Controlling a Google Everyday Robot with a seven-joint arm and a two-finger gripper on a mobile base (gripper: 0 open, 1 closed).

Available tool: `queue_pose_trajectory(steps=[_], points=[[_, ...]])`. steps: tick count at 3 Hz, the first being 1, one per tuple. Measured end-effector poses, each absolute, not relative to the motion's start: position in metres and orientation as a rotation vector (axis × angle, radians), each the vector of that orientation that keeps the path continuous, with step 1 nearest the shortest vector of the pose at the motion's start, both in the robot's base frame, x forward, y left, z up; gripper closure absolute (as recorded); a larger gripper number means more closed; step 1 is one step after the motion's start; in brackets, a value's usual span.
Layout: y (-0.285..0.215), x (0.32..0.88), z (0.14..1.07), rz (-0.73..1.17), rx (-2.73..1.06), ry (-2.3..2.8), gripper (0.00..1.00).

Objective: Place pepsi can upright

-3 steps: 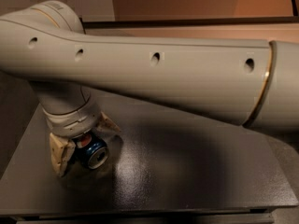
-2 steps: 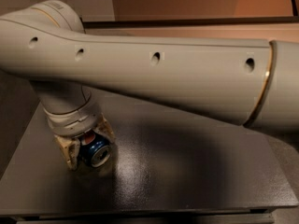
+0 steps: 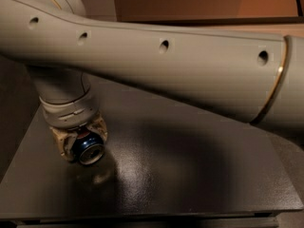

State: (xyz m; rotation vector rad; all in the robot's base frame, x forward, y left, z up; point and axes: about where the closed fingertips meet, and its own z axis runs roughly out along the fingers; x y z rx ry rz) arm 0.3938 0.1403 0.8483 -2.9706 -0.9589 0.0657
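My gripper [image 3: 81, 144] hangs over the left part of the dark table [image 3: 190, 175], at the end of the wide beige arm that crosses the whole view. It is shut on the pepsi can [image 3: 89, 151], a small dark blue can. The can's silver round end faces the camera, so it is tilted, not upright. It is held a little above the table surface, with a faint reflection below it. The beige fingers [image 3: 61, 145] flank the can on both sides. Most of the can's body is hidden by the gripper.
The beige arm [image 3: 190, 65] blocks the upper half of the view. The dark table's left edge runs close to the gripper, and its front edge [image 3: 142, 217] lies along the bottom. A tan wall is behind.
The gripper with the can has risen a little and turned, but the can's silver end still faces the camera at a slant. The can stays held.
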Motion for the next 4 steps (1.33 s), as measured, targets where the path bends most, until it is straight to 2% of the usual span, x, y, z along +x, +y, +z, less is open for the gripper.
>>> queue_pose_trajectory(steps=[1, 4], points=[[0.147, 0.403, 0.867, 0.038, -2.974, -0.732, 1.00], [0.150, 0.433, 0.908, 0.098, -2.856, 0.146, 1.00]])
